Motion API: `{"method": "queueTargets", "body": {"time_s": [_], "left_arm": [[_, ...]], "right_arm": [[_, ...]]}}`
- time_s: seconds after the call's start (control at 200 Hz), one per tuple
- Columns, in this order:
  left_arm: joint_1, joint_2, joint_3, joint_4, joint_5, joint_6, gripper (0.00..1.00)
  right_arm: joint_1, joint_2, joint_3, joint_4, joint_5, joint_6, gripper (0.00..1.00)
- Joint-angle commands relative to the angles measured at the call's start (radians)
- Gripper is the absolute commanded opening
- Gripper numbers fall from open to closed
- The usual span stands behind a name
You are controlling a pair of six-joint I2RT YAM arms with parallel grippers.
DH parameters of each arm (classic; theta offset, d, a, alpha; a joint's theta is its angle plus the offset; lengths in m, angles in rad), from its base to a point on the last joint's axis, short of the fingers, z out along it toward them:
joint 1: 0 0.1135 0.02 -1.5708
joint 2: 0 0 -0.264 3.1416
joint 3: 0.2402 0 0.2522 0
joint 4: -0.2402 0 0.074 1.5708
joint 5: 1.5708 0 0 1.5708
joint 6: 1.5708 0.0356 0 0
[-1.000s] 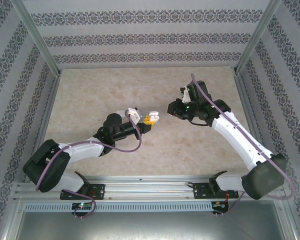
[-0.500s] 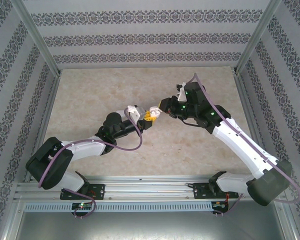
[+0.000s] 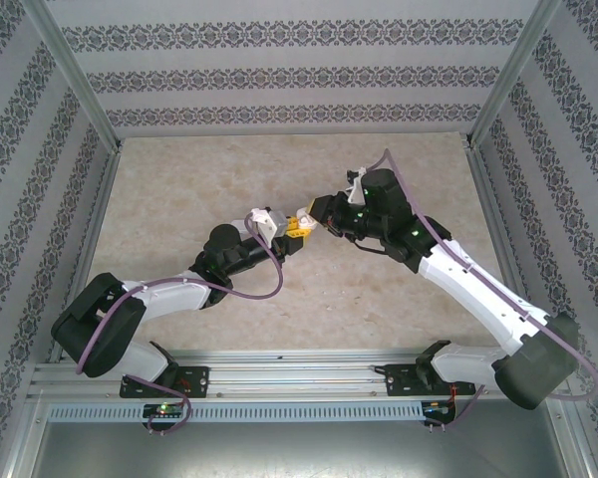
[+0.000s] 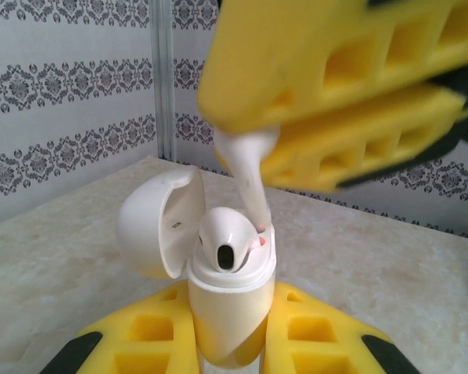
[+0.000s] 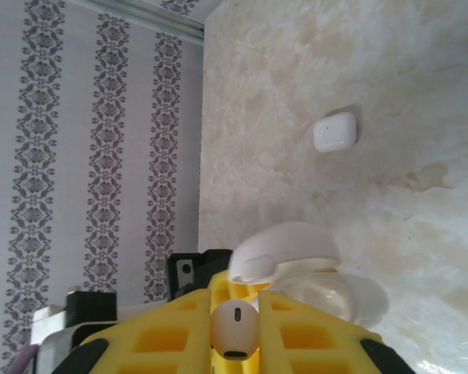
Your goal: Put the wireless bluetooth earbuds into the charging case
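White earbud (image 4: 248, 175), pinched in the right claw (image 5: 234, 343), meets the free slot of the charging case (image 4: 230, 300) clamped by the left claw (image 4: 230, 351); a tilted stem could jam against the rim.

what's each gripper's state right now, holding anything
Left gripper: shut on the white rounded plastic charging case, lid flipped open.
Right gripper: shut on a small white plastic earbud, its stem reaching the case's opening.

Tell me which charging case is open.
The case clamped in the left end effector, its lid flipped back; the other case lies shut on the table.
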Motion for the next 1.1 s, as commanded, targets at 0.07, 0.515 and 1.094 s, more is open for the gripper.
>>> {"method": "queueTargets", "body": {"time_s": [0.07, 0.515, 1.094], "left_arm": [[-0.006, -0.004, 0.006, 0.085, -0.010, -0.030, 0.00], [-0.006, -0.011, 0.011, 0.092, -0.014, -0.041, 0.00], [-0.003, 0.011, 0.016, 0.165, -0.005, -0.087, 0.00]], "right_arm": [[0.008, -0.030, -0.054, 0.095, 0.028, 0.071, 0.16], [0.001, -0.043, -0.096, 0.116, 0.033, 0.114, 0.16], [-0.042, -0.067, -0.217, 0.262, -0.002, 0.262, 0.17]]}}
